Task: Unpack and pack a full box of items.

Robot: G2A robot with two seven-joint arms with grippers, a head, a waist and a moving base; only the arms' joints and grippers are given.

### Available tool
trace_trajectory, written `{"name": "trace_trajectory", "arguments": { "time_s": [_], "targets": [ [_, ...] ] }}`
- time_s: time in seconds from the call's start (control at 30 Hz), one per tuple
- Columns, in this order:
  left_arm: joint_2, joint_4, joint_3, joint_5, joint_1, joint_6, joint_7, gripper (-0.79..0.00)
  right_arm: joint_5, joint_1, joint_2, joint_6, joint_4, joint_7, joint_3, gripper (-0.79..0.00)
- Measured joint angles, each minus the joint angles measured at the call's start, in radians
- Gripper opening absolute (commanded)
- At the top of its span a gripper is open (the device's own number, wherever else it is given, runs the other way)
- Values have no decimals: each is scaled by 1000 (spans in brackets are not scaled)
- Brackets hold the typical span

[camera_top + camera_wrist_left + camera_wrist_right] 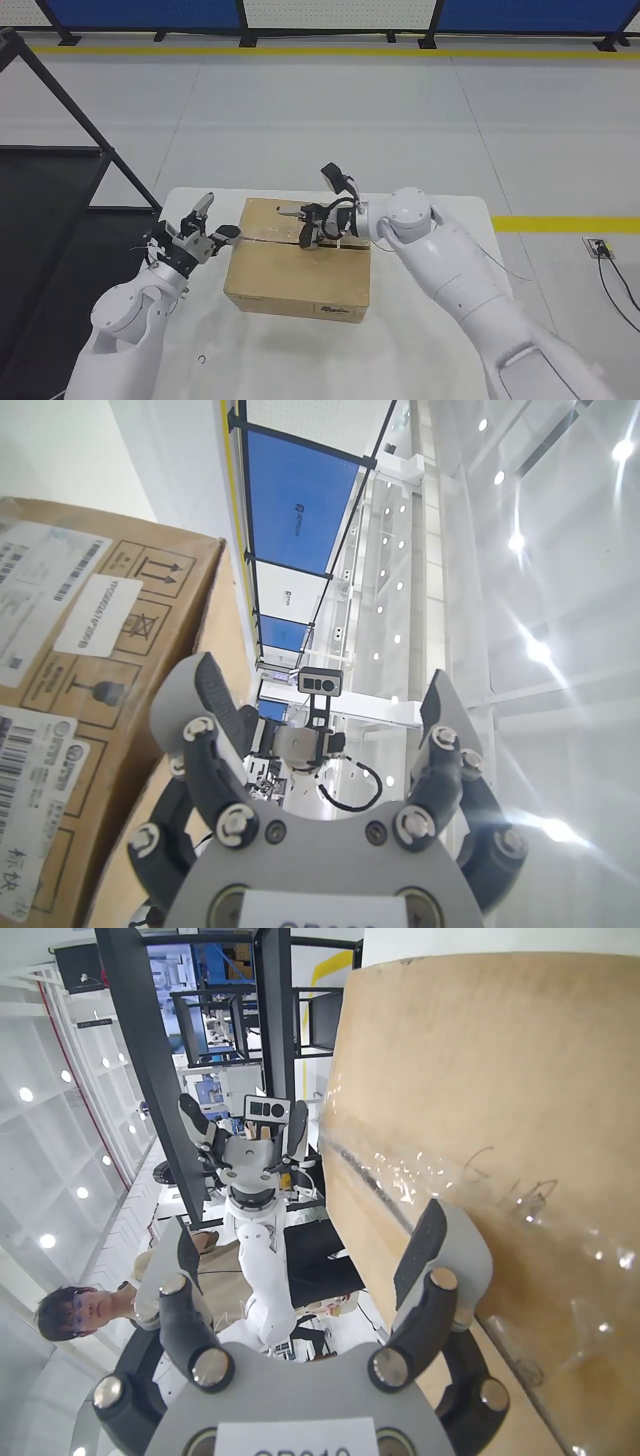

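A closed cardboard box (290, 275) stands in the middle of the white table (300, 350), its top flaps held by clear tape along the seam (370, 1178). My right gripper (300, 225) is open over the box top (475, 1078); in the right wrist view, the right gripper (305, 1228) has one finger (430, 1248) close to the taped seam and the other off the box. My left gripper (215, 220) is open just beside the box's left side. The left wrist view has that gripper (325, 680) holding nothing, next to the labelled box wall (100, 625).
A black metal frame (60, 110) stands off the table's left edge. A small ring-like object (201, 358) lies on the table near the front left. Bare table shows in front of the box.
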Motion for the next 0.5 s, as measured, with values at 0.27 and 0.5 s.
{"name": "trace_trajectory", "arguments": {
  "time_s": [0.27,0.5],
  "targets": [
    [-1,28,40,23,-23,4,11,-52,-1,27,-42,-11,77,5,-32,-610],
    [-2,46,59,26,-34,-3,23,-62,-4,38,-73,-32,115,0,-48,-785]
  ]
}}
